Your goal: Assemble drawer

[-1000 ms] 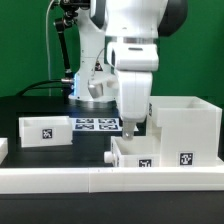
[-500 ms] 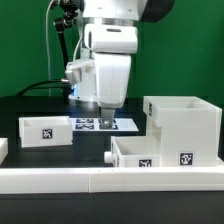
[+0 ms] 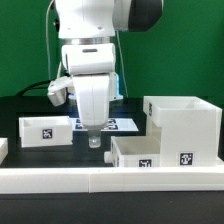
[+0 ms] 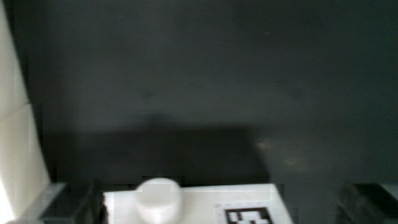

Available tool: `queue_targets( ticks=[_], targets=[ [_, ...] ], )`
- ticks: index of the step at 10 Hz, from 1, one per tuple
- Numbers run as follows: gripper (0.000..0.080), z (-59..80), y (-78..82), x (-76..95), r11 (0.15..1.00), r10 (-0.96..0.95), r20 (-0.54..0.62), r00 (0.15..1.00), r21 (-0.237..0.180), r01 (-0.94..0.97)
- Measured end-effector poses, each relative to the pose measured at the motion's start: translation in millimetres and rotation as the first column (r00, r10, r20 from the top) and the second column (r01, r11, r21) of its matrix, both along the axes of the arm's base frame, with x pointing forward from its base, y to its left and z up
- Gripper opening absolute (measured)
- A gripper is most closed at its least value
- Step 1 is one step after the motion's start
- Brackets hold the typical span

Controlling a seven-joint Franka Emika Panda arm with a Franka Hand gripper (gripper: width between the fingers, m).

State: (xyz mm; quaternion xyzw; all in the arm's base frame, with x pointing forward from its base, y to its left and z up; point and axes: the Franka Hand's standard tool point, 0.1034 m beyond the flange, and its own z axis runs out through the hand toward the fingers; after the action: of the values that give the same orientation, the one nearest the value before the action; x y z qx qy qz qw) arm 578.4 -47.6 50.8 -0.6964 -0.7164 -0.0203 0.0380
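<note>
A small white drawer box with tags and a white knob on its side lies at the front. A larger open white housing stands behind it on the exterior view's right. Another white tagged part lies on the exterior view's left. My gripper hangs just above the black table between that part and the drawer box. In the wrist view my gripper is open, its fingers set wide apart. A white tagged part with a rounded knob shows between them; I cannot tell if they touch it.
The marker board lies on the table behind my gripper. A long white rail runs along the front edge. A second stand with cables rises at the back. A white edge runs along one side of the wrist view.
My arm has swung toward the exterior view's left, from over the drawer box to over the table beside it. The parts have not moved.
</note>
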Motion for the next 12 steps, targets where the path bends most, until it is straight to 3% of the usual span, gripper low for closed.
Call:
queue_targets(
  ticks=[3, 5, 6, 10, 12],
  targets=[
    [0.0649, -17.4, -13.3, 10.0, 0.989, 0.022, -0.015, 1.0, 0.144, -0.02],
    [0.0649, -23.6, 0.4, 13.5, 0.989, 0.052, 0.0, 0.999, 0.141, -0.052],
    [0.0649, -27.4, 4.9, 17.5, 0.991, 0.073, 0.055, 0.996, 0.109, -0.079],
    [0.0649, -29.7, 1.7, 12.8, 0.991, 0.072, 0.039, 0.997, 0.11, -0.076],
    [0.0649, -28.7, 14.1, 13.8, 0.991, 0.065, 0.036, 0.997, 0.117, -0.068]
  ],
)
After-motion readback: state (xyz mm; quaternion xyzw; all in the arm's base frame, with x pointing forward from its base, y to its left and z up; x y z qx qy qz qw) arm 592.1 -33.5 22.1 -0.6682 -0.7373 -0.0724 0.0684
